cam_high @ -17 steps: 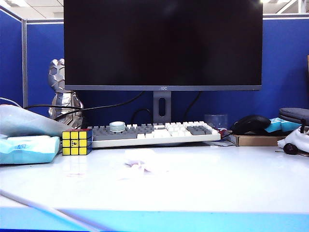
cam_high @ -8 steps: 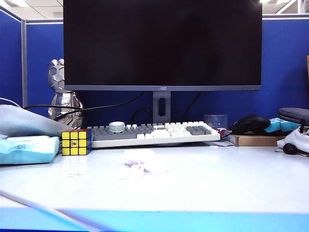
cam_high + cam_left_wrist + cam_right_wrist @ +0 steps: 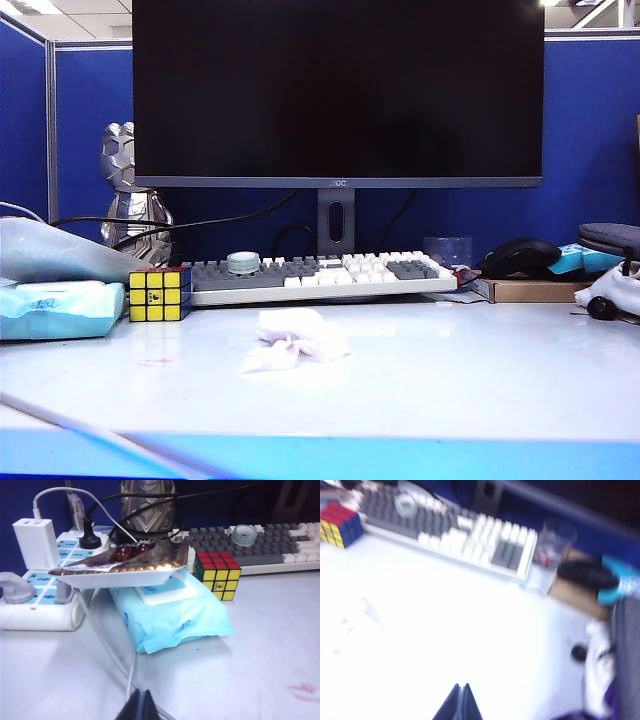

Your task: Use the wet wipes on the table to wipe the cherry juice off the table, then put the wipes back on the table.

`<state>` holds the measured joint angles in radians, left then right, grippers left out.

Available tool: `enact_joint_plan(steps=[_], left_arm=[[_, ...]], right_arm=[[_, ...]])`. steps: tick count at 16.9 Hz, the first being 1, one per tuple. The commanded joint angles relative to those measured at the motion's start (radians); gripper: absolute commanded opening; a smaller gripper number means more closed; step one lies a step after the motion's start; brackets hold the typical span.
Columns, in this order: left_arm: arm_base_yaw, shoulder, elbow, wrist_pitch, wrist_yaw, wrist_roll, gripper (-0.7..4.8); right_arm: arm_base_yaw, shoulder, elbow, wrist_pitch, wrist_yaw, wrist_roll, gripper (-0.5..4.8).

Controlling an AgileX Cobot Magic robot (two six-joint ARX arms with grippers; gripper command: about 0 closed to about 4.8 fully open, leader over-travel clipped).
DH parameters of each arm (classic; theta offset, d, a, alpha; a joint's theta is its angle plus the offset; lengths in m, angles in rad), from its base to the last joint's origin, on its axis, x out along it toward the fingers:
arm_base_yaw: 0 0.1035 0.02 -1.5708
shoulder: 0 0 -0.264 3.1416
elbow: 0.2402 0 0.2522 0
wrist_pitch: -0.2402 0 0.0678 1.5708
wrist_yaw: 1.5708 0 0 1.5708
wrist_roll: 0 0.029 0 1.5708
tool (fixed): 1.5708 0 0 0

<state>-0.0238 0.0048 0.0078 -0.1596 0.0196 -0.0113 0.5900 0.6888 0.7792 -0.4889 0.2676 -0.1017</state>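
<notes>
Right gripper (image 3: 460, 702) and left gripper (image 3: 141, 706), both pressed together, hover apart from the wet wipes (image 3: 295, 338) lying mid-table (image 3: 480, 370), open surface rightward.

The wet wipes (image 3: 292, 338) lay on the bench (image 3: 480, 380) before the keyboard (image 3: 320, 277); the cube (image 3: 159, 293) stood left of them; the cherry juice (image 3: 157, 360) lay before the cube.
</notes>
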Motion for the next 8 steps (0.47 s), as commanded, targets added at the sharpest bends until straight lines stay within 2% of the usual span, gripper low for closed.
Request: enact_joint_plan(steps=[1, 4, 7, 8], left_arm=[[-0.002, -0.003, -0.002, -0.008, 0.006, 0.008, 0.05], [-0.002, -0.003, -0.002, -0.008, 0.006, 0.007, 0.05], [-0.002, -0.003, -0.002, -0.008, 0.006, 0.007, 0.05], [-0.002, -0.003, -0.002, -0.008, 0.006, 0.007, 0.05]], right_arm=[[0.0, -0.144, -0.12, 0.073, 0.004, 0.057, -0.04], [0.0, -0.336, -0.197, 0.043, 0.005, 0.067, -0.05], [0.0, -0.516, -0.275, -0.06, 0.048, 0.153, -0.05], [0.0, -0.583, -0.303, -0.045, 0.058, 0.141, -0.05]])
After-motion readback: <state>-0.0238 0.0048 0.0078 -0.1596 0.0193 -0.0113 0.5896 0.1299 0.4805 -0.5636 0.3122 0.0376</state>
